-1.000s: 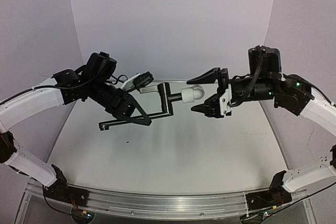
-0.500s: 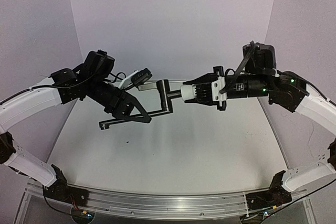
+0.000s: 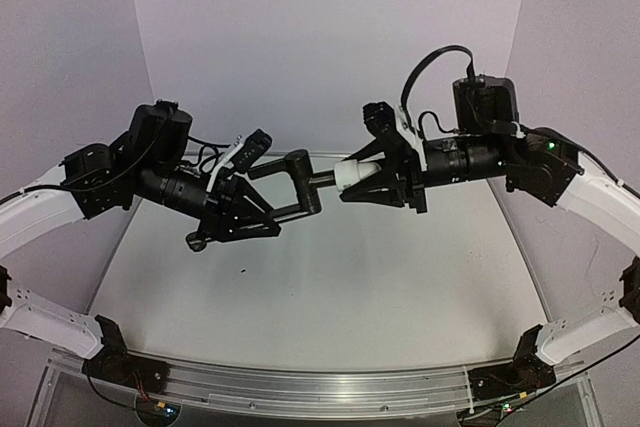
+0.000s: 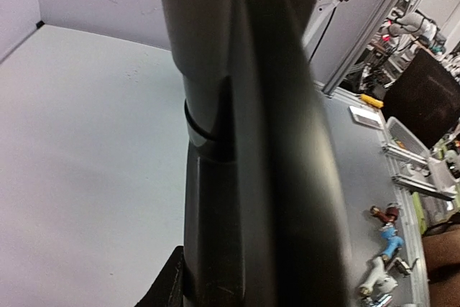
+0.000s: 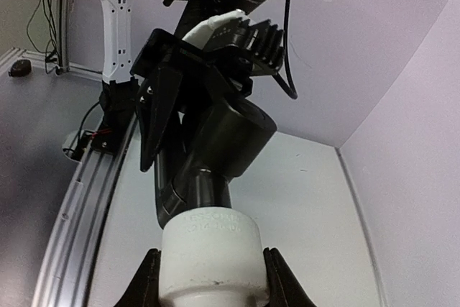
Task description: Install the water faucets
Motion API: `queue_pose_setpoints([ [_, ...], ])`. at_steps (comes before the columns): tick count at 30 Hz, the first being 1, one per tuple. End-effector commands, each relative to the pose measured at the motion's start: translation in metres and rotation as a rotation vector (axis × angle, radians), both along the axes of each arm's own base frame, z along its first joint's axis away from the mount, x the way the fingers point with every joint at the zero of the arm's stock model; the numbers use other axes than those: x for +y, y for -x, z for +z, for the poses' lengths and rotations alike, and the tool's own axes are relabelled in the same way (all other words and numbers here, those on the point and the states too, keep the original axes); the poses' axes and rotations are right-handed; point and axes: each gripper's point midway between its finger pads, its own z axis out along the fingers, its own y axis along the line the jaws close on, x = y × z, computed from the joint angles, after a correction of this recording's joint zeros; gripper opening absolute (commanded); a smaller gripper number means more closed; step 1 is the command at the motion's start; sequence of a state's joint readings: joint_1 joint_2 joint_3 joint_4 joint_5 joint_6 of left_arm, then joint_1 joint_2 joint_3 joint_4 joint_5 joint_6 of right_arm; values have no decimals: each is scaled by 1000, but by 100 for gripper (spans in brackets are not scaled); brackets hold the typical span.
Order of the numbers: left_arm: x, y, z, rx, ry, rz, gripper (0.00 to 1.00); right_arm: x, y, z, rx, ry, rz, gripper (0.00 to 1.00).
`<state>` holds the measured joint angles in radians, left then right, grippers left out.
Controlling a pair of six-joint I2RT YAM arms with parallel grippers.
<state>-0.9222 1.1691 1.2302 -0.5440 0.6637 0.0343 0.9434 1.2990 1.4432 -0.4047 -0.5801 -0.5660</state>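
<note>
Pale grey table (image 3: pixel 330 297), bare metal rail (image 3: pixel 300 387) along its near edge, curved lilac backdrop (image 3: pixel 330 37) behind and at both sides. In the left wrist view a cluttered lab shows past the table's far edge.

Black pipe (image 3: pixel 322 179) is up in the air above mid-table, roughly level, spanning between both arms. Left gripper (image 3: pixel 262 187) has its fingers clamped on the pipe's cranked end. That end fills the left wrist view as a dark blur, so the exact contact spot can't be read.

White fitting (image 3: pixel 352 175) sits on the pipe's right end. Right gripper (image 3: pixel 358 177) fingers are closed on the fitting, one each side. In the right wrist view the pipe runs straight out from the fitting.
</note>
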Motion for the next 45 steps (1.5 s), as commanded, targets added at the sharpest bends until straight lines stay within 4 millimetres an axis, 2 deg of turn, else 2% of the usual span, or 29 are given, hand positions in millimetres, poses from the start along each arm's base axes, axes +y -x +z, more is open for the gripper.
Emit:
queue_pose_setpoints([
  [1, 5, -27, 41, -352, 124, 141, 0, 5, 5, 33, 271, -107, -32, 0],
  [7, 12, -39, 41, -492, 121, 222, 0, 13, 7, 27, 510, -101, -34, 0],
  [10, 17, -40, 47, -540, 134, 249, 0, 18, 4, 22, 687, -91, -38, 0],
  [16, 26, -44, 50, -624, 131, 290, 0, 18, -14, 12, 1044, -76, -34, 0],
  [20, 29, -47, 47, -670, 106, 304, 0, 19, -12, 6, 1192, -63, -2, 0],
  [24, 30, -51, 41, -712, 61, 312, 0, 20, -11, -1, 1271, -47, 10, 0],
  [26, 30, -52, 39, -716, 44, 311, 0, 19, -14, 2, 1284, -55, 11, 6],
  [29, 29, -51, 39, -693, 45, 306, 0, 20, -21, 9, 1239, -79, 11, 49],
  [30, 29, -49, 41, -672, 53, 307, 0, 19, -24, 11, 1217, -88, 8, 56],
  [32, 30, -46, 46, -618, 73, 314, 0, 14, -38, 15, 1161, -112, -5, 63],
  [34, 30, -45, 48, -542, 75, 332, 0, 2, -60, 23, 1071, -162, -48, 68],
  [37, 27, -41, 42, -438, 42, 320, 0, -18, -90, 49, 775, -237, -154, 76],
  [41, 21, -41, 31, -298, -8, 327, 0, -42, -104, 71, 305, -225, -269, 83],
  [45, 15, -36, 33, -183, 21, 322, 0, -58, -87, 76, 34, -188, -241, 97],
])
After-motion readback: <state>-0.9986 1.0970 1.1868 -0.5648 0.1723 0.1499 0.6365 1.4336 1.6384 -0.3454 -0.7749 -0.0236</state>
